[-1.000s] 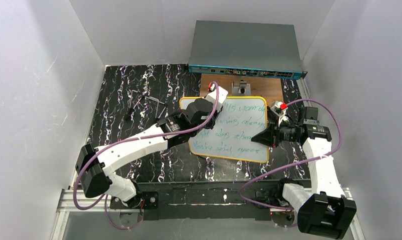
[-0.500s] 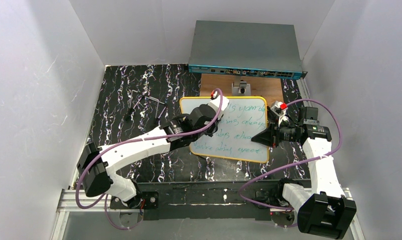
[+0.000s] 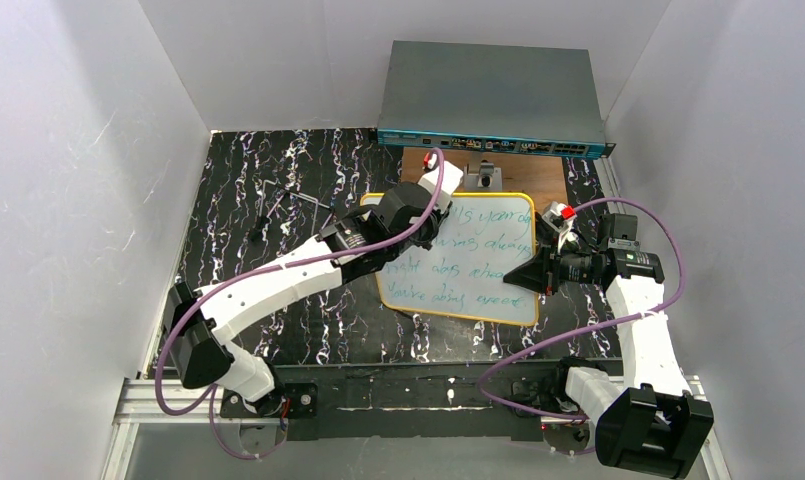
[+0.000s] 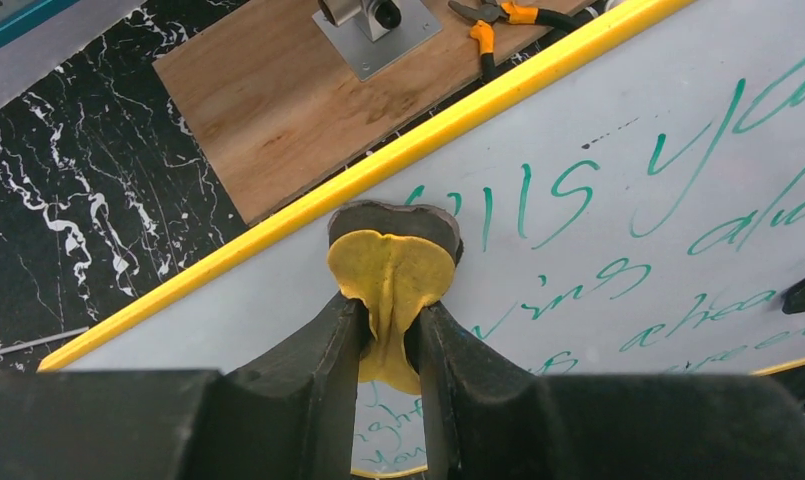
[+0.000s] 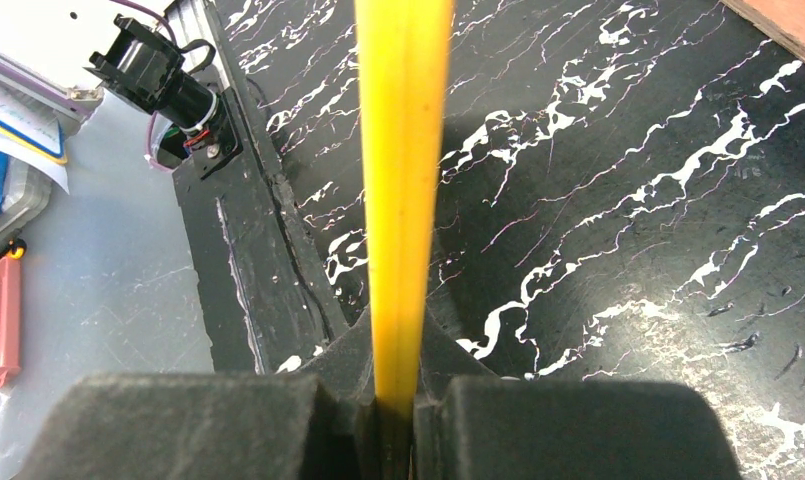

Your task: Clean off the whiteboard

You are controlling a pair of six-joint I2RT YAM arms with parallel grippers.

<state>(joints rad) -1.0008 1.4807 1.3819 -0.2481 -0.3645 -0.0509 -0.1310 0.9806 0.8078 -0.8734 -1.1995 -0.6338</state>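
— Looking over at the left gripper [image 4: 388,312], what has it got between its fingers?

— A wad of yellow cloth [image 4: 390,270], pinched tight, with a dark edge showing at its front. It's down at the whiteboard [image 3: 478,272], just inside the far rim near the far-left corner. It looks to be pressing on the surface, though I can't swear to contact.

— And the board itself, where is it?

— Held up off the black marbled table [image 3: 238,180], roughly in the middle, turned a little askew. Its far edge is right up by the brown wooden board [image 4: 268,90]. Whether the two overlap, I can't tell.

— Any writing on it?

— Plenty. Green handwriting [image 4: 568,190] runs in several lines across most of the white, beginning just beside the cloth.

— What about the right gripper [image 5: 396,350]?

— Clamped on the board's right edge. From its own camera the yellow rim [image 5: 403,150] runs straight up out of the closed fingers.

— Anything else about?

— Orange-handled pliers [image 4: 498,15] and a small metal bracket [image 4: 373,25] sit on the wooden board, with a grey network switch [image 3: 493,95] behind it.
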